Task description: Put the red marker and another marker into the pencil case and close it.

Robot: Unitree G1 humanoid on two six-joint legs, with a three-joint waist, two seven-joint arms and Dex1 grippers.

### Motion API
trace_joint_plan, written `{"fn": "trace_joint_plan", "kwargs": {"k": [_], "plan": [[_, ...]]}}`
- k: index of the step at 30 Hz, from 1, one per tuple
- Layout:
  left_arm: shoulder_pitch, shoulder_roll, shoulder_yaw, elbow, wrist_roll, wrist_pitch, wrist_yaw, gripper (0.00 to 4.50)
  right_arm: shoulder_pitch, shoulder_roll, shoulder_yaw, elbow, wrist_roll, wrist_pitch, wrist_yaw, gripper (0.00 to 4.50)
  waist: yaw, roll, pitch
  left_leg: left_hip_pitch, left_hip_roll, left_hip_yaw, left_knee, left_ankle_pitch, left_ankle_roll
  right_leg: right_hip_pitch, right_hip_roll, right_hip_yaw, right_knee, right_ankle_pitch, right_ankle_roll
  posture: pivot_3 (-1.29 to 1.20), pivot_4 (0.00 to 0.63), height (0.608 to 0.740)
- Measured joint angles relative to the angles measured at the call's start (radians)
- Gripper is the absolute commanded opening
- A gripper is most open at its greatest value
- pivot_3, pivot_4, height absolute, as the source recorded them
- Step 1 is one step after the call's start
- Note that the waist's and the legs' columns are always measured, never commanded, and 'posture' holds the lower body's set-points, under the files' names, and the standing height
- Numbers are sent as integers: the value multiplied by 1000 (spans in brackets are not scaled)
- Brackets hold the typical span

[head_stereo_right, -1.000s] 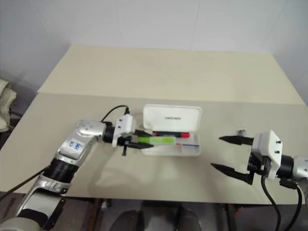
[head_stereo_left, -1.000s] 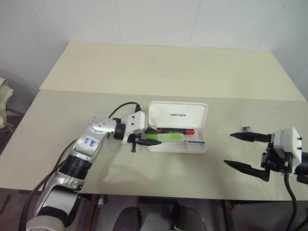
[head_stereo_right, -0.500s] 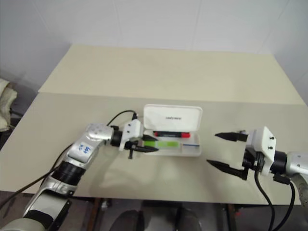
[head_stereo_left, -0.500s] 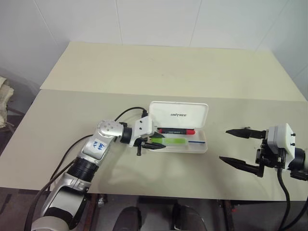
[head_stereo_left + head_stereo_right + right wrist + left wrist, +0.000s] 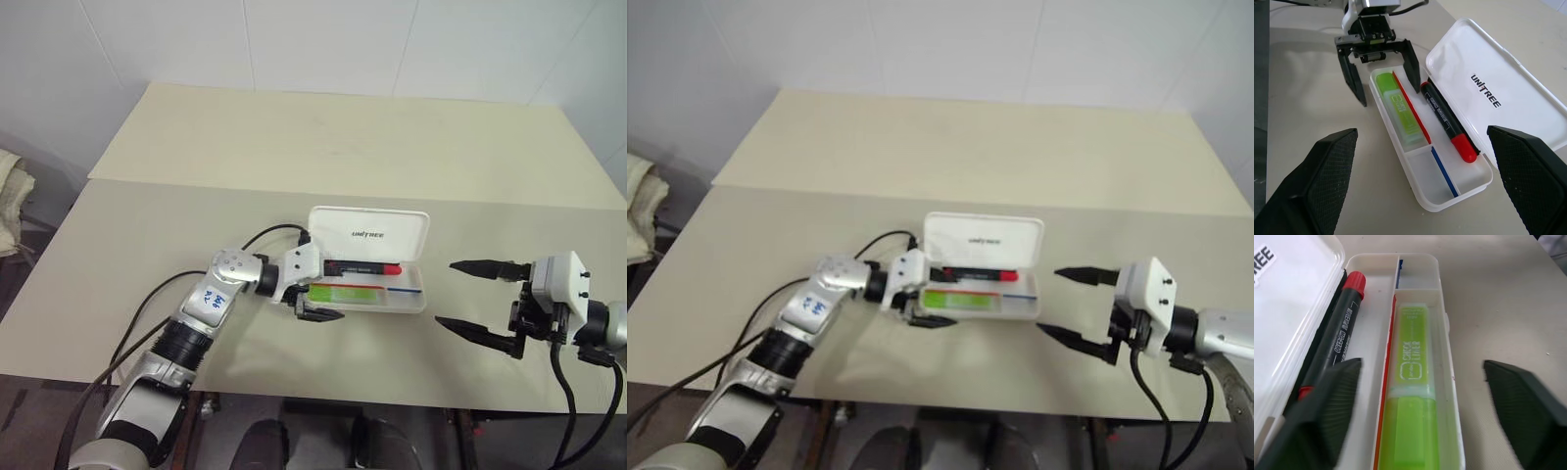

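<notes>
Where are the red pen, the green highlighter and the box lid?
red marker (image 5: 1445,120): right wrist view, middle of its black barrel.
green highlighter (image 5: 1412,367): left wrist view, on its printed label.
pencil case lid (image 5: 369,233): left eye view, on the printed word.

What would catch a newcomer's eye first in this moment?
The open pencil case at mid-table, with the red marker by its raised lid and the light green highlighter in the front compartment. The left gripper straddles the highlighter's end, jaws open; the right gripper hovers open to the case's right.
</notes>
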Motion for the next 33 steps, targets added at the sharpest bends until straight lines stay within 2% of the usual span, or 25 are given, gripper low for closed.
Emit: {"fn": "trace_joint_plan", "kwargs": {"k": [5,7,10,15,21,26,33], "plan": [[0,3,19,-29,-28,21,-15,4462,-1,24,2,-1,0,10,-33,4500,0,0,0,0,0,0,0,0,0,0,0,0,0,0,0,0,150,740],[0,14,42,-67,-66,37,-38,4462,-3,36,9,1,-13,44,-94,4500,-2,0,0,0,0,0,0,0,0,0,0,0,1,0,0,0,150,740],[8,35,93,-119,-133,70,-67,4462,-13,79,23,19,-72,117,-247,4500,-2,0,0,0,0,0,0,0,0,0,0,0,1,0,0,0,150,740],[52,102,174,-206,-254,127,-131,4462,-69,255,14,107,-175,222,-579,4500,-8,1,-1,0,1,0,0,1,-1,-1,0,1,2,0,0,0,150,740],[83,181,241,-228,-293,135,-151,4462,-115,373,4,223,-325,223,-855,4500,-17,2,0,0,0,0,-1,1,-1,-1,0,1,2,0,0,0,150,740],[59,202,258,-194,-293,103,-153,4462,-184,451,5,323,-371,187,-968,4500,-29,3,0,1,0,0,-1,1,-2,-1,0,2,2,0,0,0,150,740],[28,211,284,-183,-304,94,-166,4462,-294,501,26,532,-395,65,-987,4500,-51,2,-1,1,0,1,-1,1,-2,-1,0,3,3,0,0,0,150,740]]}}
